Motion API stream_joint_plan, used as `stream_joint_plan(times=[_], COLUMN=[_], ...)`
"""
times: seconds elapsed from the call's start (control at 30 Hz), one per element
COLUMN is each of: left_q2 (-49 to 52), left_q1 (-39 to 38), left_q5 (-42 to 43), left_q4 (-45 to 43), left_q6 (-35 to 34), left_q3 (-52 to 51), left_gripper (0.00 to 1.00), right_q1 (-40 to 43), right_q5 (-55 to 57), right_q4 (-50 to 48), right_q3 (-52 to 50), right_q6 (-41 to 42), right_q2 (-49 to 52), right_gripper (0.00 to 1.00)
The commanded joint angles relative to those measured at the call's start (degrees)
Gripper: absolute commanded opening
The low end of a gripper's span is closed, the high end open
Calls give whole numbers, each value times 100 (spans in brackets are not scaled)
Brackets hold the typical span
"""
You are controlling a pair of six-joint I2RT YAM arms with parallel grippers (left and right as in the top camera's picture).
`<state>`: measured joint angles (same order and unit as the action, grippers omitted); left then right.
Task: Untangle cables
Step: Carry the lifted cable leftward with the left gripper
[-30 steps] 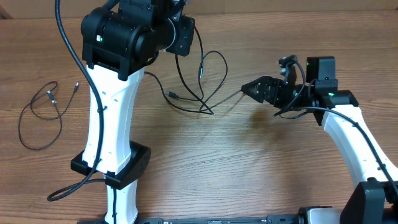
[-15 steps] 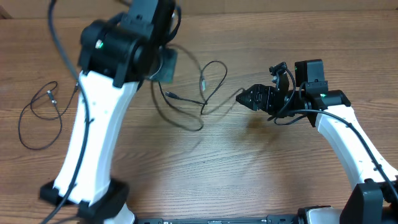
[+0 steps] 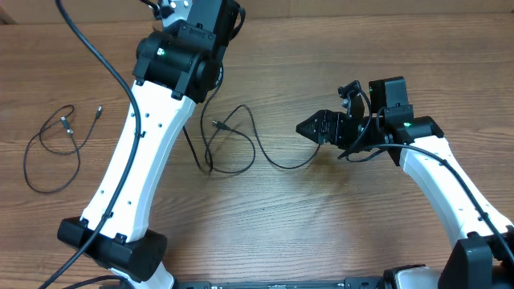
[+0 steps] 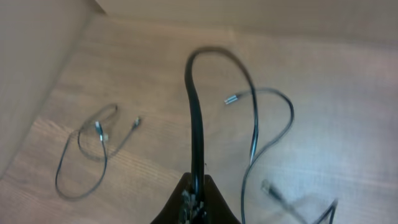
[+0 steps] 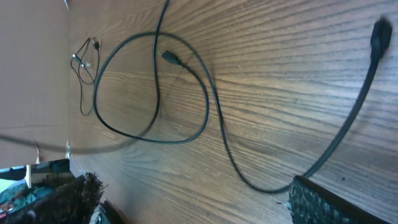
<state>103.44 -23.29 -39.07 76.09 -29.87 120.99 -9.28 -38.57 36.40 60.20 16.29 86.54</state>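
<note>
Now | we are pinching the looped cable (image 4: 196, 124) in the left gripper (image 4: 194, 198), jaws closed on it | right gripper (image 3: 306, 127) standing wide, empty, centre-right | we are advising a slow, straight lift so the centre loop opens | second cable (image 3: 64, 123) lying far left

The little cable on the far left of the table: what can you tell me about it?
It is a thin black cord, soft and flexible by the look of it, lying flat on the wooden table in one loose loop. Its ends cross near the top, where small silvery plugs show. Nothing but the table touches it.
</note>
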Motion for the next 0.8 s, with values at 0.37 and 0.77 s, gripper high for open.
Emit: stream_joint_plan(times=[0.37,0.77], left_q2=[90,22], left_q1=[787,3136], left_q5=[-844,-1488], left_q4=[160,793], left_q6=[610,815], left_q3=[94,564], left_gripper=[4,4], right_q1=[-37,-37], right_q5=[424,511], right_q4=[273,315], right_q3=[-28,-28], right_q6=[-9,-7], right_q2=[37,37], right_gripper=[96,96])
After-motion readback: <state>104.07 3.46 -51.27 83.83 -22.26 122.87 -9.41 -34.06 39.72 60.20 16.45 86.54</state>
